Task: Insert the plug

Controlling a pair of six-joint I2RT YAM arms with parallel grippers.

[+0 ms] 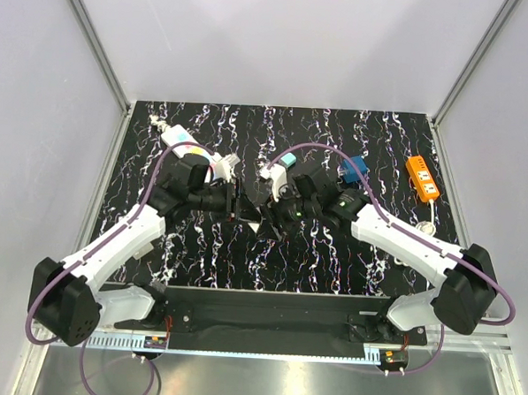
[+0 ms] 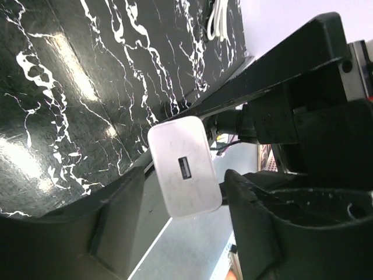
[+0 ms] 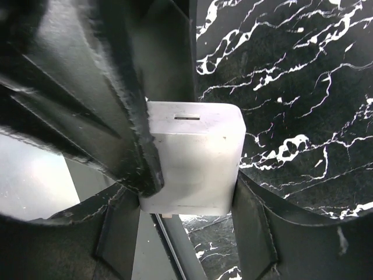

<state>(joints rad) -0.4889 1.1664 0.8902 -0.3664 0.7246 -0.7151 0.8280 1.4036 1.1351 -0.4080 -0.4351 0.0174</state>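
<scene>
The plug (image 3: 195,157) is a white block with a USB slot in its end face (image 2: 185,169). It hangs above the black marbled table (image 1: 332,254). My right gripper (image 3: 186,186) is shut on it, one finger on each side. My left gripper (image 2: 185,181) comes at it head-on, its fingers (image 2: 119,224) straddling the block's slotted end. A thin gap still shows at the right-hand finger. In the right wrist view one finger of the left gripper (image 3: 116,116) lies across the block's left edge. Both grippers meet mid-table (image 1: 256,210), where the plug itself is mostly hidden.
At the back left lies a white power strip (image 1: 185,143), at the back right an orange one (image 1: 422,177). A teal adapter (image 1: 288,161) and a blue adapter (image 1: 354,169) sit behind the grippers. A white cable coil (image 1: 426,228) lies at the right.
</scene>
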